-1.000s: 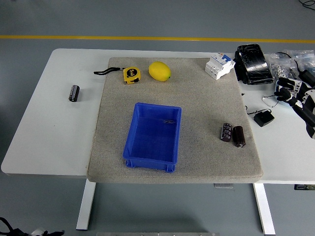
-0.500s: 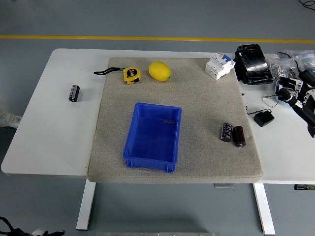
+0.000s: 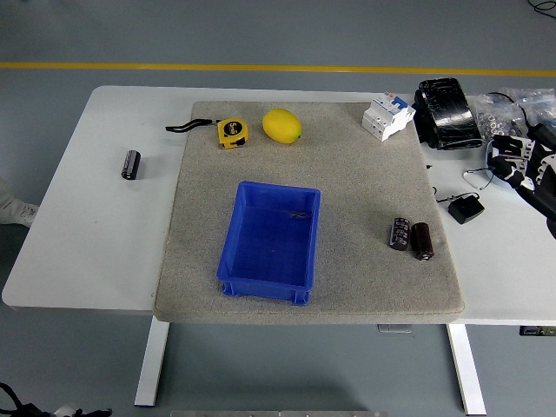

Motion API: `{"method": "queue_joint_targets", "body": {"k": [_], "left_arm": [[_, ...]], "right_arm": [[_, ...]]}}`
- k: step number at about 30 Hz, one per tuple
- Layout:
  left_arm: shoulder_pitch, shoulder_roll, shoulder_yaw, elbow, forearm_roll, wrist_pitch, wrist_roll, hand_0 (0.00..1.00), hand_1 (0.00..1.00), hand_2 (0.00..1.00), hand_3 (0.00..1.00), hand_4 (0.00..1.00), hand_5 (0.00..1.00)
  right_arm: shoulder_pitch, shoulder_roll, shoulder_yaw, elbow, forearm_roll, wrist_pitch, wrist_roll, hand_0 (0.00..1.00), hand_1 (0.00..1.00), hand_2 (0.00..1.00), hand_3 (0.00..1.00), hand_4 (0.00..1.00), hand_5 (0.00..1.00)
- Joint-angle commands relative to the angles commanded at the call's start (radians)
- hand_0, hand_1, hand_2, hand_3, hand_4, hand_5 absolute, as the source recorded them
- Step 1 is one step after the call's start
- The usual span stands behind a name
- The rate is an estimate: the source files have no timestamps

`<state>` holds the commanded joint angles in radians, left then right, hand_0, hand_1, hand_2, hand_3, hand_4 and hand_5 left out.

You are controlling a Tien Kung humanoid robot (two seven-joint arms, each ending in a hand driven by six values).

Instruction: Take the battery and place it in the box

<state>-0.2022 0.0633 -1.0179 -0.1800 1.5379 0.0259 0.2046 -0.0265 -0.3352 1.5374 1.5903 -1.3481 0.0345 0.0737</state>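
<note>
Right hand [image 3: 521, 165] perhaps relaxed, cylindrical battery [image 3: 400, 233], rectangular box [image 3: 270, 241]

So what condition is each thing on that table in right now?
blue box: upright, a small thin object inside.
two dark cylinders: lying side by side on the mat, right of the box.
black cylinder: lying on bare table, left.
tape measure: tape retracted.
lemon: whole, on the mat.
right hand: at the right edge, holding nothing, fingers unclear.

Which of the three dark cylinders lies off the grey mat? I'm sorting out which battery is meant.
The lone battery on the bare white table, left of the grey mat. The other two cylinders lie together on the mat's right side.
</note>
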Motion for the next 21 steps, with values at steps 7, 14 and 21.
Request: {"method": "queue_joint_targets", "body": {"k": [7,14,21], "left_arm": [[0.002,0.001,-0.004,0.0,0.006,-0.009,0.008,0.603,0.546,0.638,0.662,0.669,0.729],[0.007,0.004,0.019,0.0,-0.019,-0.011,0.014,0.6,0.543,0.629,0.662,0.667,0.729],[0.004,0.005,0.036,0.0,-0.04,-0.007,0.011,0.595,0.536,0.625,0.66,0.666,0.73]], "right_arm": [[0.104,-0.196,-0.143,-0.063,-0.201,0.03,0.094,0.734,0.723,0.829,0.861,0.998,0.558],[0.269,-0.255,-0.353,-0.164,-0.481,0.045,0.209,0.791,0.803,0.874,0.917,0.998,0.428],[0.403,-0.189,-0.519,-0.285,-0.633,0.02,0.252,0.824,0.819,0.876,0.913,0.998,0.347]]}}
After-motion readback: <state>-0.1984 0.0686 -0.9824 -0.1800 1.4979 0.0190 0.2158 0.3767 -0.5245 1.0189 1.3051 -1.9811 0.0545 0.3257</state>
